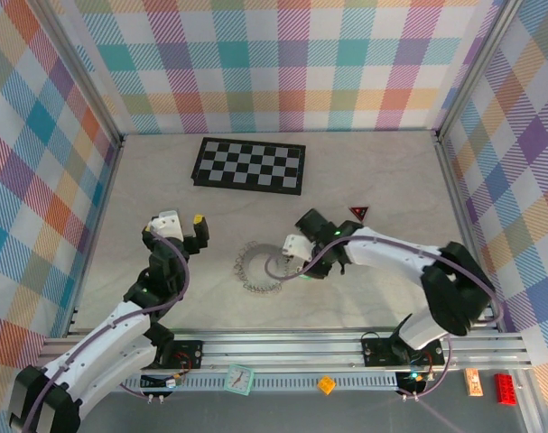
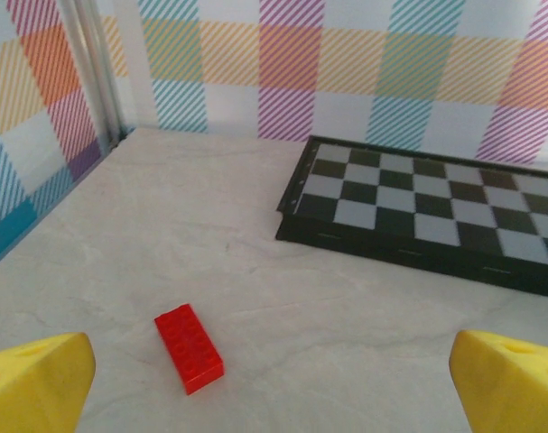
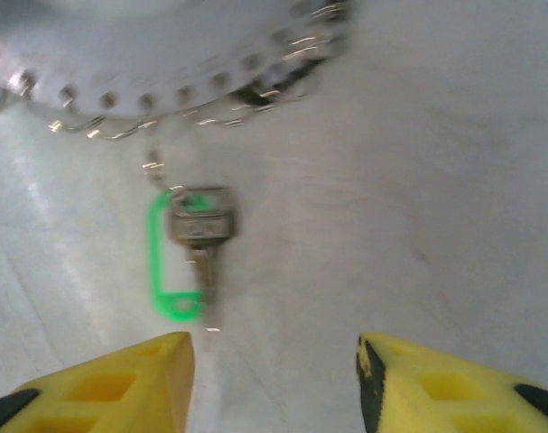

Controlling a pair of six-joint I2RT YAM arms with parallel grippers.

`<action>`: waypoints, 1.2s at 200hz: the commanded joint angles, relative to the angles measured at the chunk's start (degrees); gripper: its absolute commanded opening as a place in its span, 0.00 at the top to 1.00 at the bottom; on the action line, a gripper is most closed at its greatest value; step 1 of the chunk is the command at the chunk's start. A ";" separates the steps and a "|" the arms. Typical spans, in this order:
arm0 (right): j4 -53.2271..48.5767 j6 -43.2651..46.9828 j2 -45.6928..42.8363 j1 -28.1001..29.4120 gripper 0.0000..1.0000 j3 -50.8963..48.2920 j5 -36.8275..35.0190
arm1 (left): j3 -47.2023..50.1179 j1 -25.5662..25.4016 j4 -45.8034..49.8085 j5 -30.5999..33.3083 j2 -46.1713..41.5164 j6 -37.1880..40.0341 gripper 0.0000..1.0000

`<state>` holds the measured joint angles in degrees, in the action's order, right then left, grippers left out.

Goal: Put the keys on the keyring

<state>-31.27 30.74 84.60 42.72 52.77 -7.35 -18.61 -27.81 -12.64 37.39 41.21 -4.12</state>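
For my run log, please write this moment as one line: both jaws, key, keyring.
left jaws: open, facing red brick | right jaws: open, empty | green key: lying beside keyring rim, attachment unclear

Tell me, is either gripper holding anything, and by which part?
Nothing is held. Left gripper and right gripper are both open; the key lies ungripped before the latter.

Black-and-white checkerboard (image 1: 249, 165); near it, a red brick (image 2: 190, 347) and a red triangle (image 1: 358, 213). Grey keyring (image 3: 165, 45), silver key (image 3: 201, 221) with green tag (image 3: 153, 253). Pale marbled counter (image 1: 373, 293), pastel plaid walls (image 1: 283, 63), yellow-fingered right gripper (image 3: 275, 365).
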 commanded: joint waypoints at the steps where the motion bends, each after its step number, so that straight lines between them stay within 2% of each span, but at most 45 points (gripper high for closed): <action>1: 9.03 -8.73 -6.91 -8.15 0.43 -3.23 6.41 | 1.20 2.21 -3.98 1.17 1.47 -0.39 0.00; 11: 15.85 -12.76 -10.20 -12.74 0.42 -6.37 7.82 | 1.36 3.24 -5.39 0.66 2.92 -0.06 0.00; 34: 30.68 -18.85 -16.28 -20.53 0.37 -14.11 4.69 | 2.20 5.66 -10.73 1.05 7.07 1.22 0.00; 58: 47.20 -23.17 -18.14 -28.78 0.34 -21.97 3.12 | 2.09 8.53 -14.91 1.77 12.86 1.94 0.00; 76: 59.47 -24.68 -14.53 -33.72 0.36 -27.03 1.58 | 2.56 11.14 -20.08 0.19 19.07 1.72 0.00; 93: 72.10 -24.68 -7.67 -35.65 0.37 -29.85 1.25 | 2.88 12.73 -25.56 -1.40 25.21 1.21 0.00; 118: 81.19 -28.20 0.05 -37.84 0.42 -31.73 1.66 | 2.56 13.65 -34.36 -4.40 33.26 3.18 0.00; 141: 88.78 -28.46 3.76 -39.56 0.41 -33.61 6.23 | 0.81 14.47 -38.17 -7.98 37.79 7.31 0.00; 153: 82.90 -28.28 2.36 -39.96 0.40 -32.14 7.69 | 1.35 16.04 -43.16 -10.80 40.96 7.72 0.00; 163: 84.68 -28.43 3.70 -40.19 0.41 -31.91 8.48 | 1.63 17.54 -45.37 -14.03 44.05 6.74 0.00; 182: 81.53 -29.31 3.44 -41.25 0.40 -30.55 9.57 | 3.39 18.59 -56.81 -18.41 51.40 8.14 0.00; 198: 80.06 -29.87 3.40 -41.91 0.42 -29.81 10.25 | 1.88 19.40 -48.40 -20.50 48.25 7.02 0.00; 207: 78.86 -30.24 3.29 -42.17 0.42 -29.36 10.63 | -0.01 19.55 -47.78 -17.92 49.62 6.37 0.00; 219: 78.34 -30.61 3.34 -42.55 0.41 -29.05 10.91 | -3.80 19.76 -38.72 -16.58 48.99 5.11 0.00; 230: 78.43 -30.72 3.38 -42.71 0.41 -29.03 11.04 | -2.70 19.65 -41.80 -16.85 49.47 5.89 0.00; 240: 78.37 -30.74 3.38 -42.72 0.41 -29.04 11.06 | -3.49 19.72 -39.84 -17.81 49.26 5.64 0.00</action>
<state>47.05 1.67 87.66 0.45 22.76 1.76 -20.36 -8.95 -54.43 20.97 91.00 2.20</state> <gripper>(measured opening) 0.590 0.997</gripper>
